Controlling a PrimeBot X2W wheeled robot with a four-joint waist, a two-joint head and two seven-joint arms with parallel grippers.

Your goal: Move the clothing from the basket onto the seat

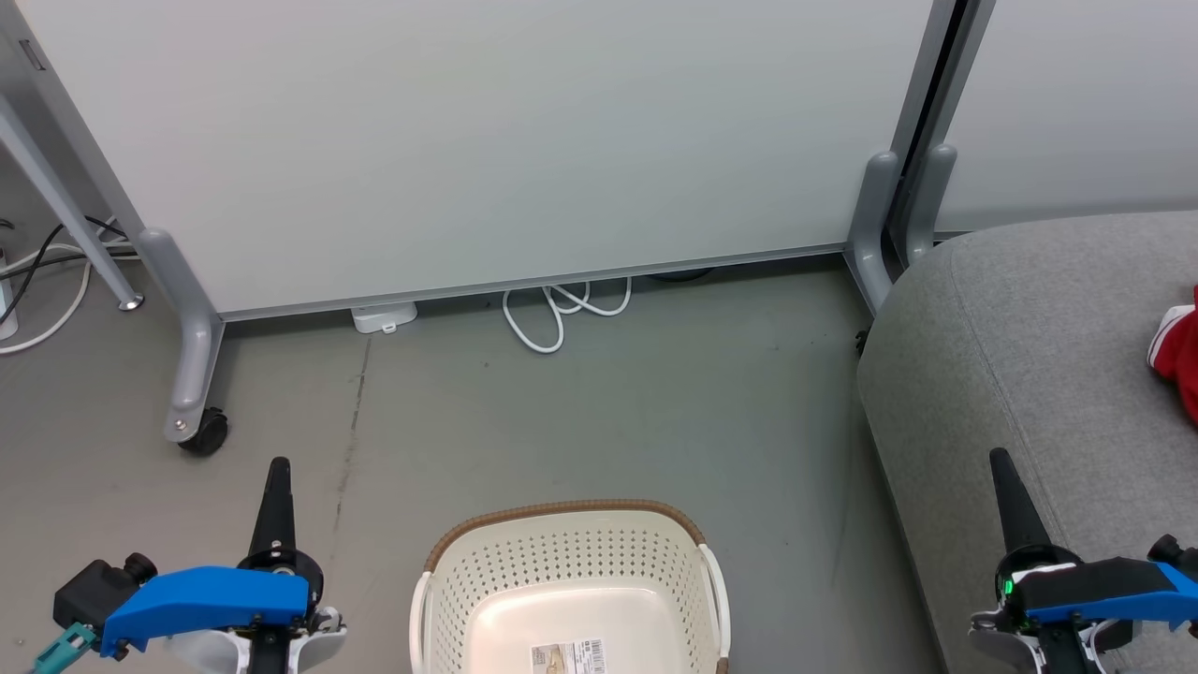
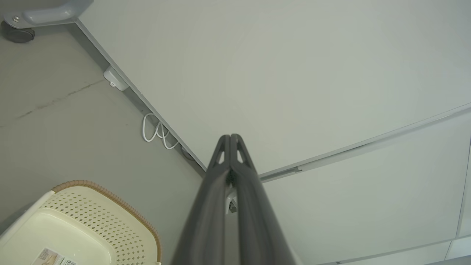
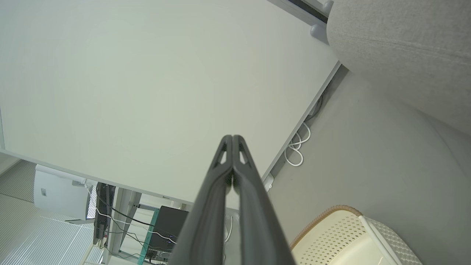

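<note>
Red-and-white clothing [image 1: 1181, 360] bunched on grey seat [image 1: 1011, 328]; cream perforated basket [image 1: 562, 554] upright, apart, left of seat.

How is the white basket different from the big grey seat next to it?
The basket is cream plastic full of little holes; the seat is grey fabric. The basket is much smaller than the seat. The seat has red clothing on it, while the basket's bottom, as far as it shows, has just a sticker. Both stand on the grey floor.
</note>
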